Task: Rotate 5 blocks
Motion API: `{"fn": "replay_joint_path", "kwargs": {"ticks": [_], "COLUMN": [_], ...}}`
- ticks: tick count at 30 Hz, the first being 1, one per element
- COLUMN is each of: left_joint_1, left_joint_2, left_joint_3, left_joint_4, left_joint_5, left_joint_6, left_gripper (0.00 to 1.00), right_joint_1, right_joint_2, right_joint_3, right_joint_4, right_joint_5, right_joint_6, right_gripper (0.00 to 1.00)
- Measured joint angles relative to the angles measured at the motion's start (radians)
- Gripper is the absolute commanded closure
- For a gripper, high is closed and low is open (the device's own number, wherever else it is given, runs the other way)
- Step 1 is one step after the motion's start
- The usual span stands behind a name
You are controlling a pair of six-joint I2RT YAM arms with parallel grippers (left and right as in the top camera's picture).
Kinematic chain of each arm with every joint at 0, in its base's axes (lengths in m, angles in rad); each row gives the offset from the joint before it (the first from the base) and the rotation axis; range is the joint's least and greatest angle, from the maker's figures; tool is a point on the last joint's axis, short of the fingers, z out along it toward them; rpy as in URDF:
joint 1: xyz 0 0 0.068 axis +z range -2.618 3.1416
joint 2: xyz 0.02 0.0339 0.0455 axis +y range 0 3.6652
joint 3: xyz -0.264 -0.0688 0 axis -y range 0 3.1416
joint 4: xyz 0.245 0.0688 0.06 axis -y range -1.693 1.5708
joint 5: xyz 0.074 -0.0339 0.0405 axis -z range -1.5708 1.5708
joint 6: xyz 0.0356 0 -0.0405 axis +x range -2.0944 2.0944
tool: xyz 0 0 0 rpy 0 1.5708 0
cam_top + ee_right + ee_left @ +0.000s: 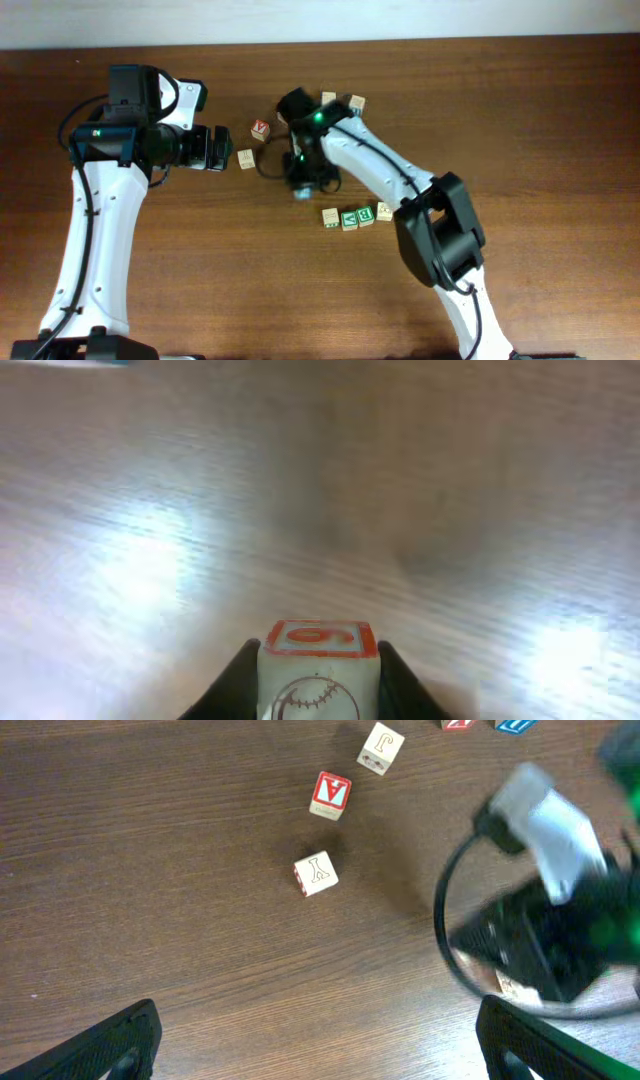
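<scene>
Right gripper (318, 682), seen from its own wrist camera, is clenched on a small pale-wood alphabet cube (318, 660). Its two dark fingers (232, 685) press against the cube's left and right sides. The cube's top face has a red border and a red character that cannot be read with certainty; the near face carries a line drawing of a stitched ball. Whether the cube rests on the dark brown wooden table (560, 120) or is raised off it cannot be told. In the overhead view this grasp lies near the table's centre, a little behind and to the left of a row of four pale-wood cubes (350, 220). These four sit side by side, and the middle two show green printed tops.

Left gripper (318, 1020) is spread wide and holds nothing, with only bare table between its fingertips. Ahead of it lies a pale cube with a dark line figure (316, 873). Beyond that are the red "V" cube (330, 795) and another pale cube with a thin outlined letter (380, 747). All three stand apart from one another and from the grasped cube.
</scene>
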Motion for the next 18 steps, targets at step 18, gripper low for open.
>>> {"fn": "replay_joint_path", "kwargs": {"ticks": [18], "left_joint_1": [0.0], "left_joint_2": [0.0], "left_joint_3": [0.0], "left_joint_4": [0.0], "left_joint_5": [0.0], "left_joint_6": [0.0], "left_gripper": [0.01], "right_joint_1": [0.054], "right_joint_2": [-0.026], "right_joint_3": [0.052], "right_joint_4": [-0.196], "right_joint_5": [0.169], "right_joint_6": [0.071], "right_gripper": [0.55]}}
